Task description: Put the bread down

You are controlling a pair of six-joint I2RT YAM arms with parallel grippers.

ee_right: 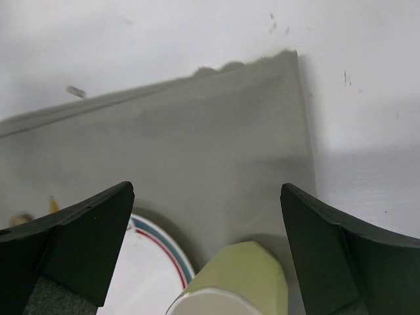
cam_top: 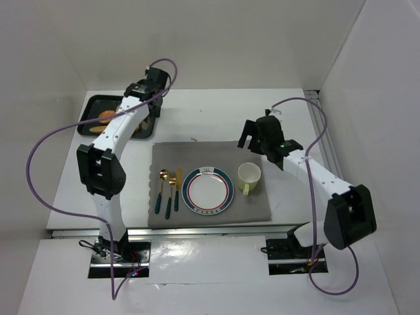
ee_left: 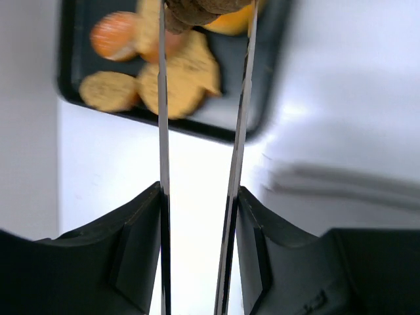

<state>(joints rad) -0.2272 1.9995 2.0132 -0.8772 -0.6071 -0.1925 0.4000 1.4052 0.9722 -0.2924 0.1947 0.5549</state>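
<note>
In the left wrist view my left gripper [ee_left: 199, 190] is shut on a pair of thin metal tongs [ee_left: 163, 131]. The tongs' tips pinch a brown piece of bread [ee_left: 197, 9] above the black tray [ee_left: 72, 79]. More bread slices [ee_left: 177, 79] and an orange roll [ee_left: 113, 36] lie in the tray. In the top view the left gripper [cam_top: 141, 108] is over the tray [cam_top: 92, 105] at the far left. The plate [cam_top: 208, 191] sits on the grey mat [cam_top: 197, 154]. My right gripper [cam_top: 251, 134] is open and empty above the mat, behind the cup [cam_top: 249, 174].
A gold and teal cutlery set [cam_top: 169, 190] lies left of the plate. In the right wrist view the pale green cup [ee_right: 243, 275] and the plate's rim [ee_right: 164, 249] lie between the open fingers, on the mat [ee_right: 197, 131]. White walls enclose the table.
</note>
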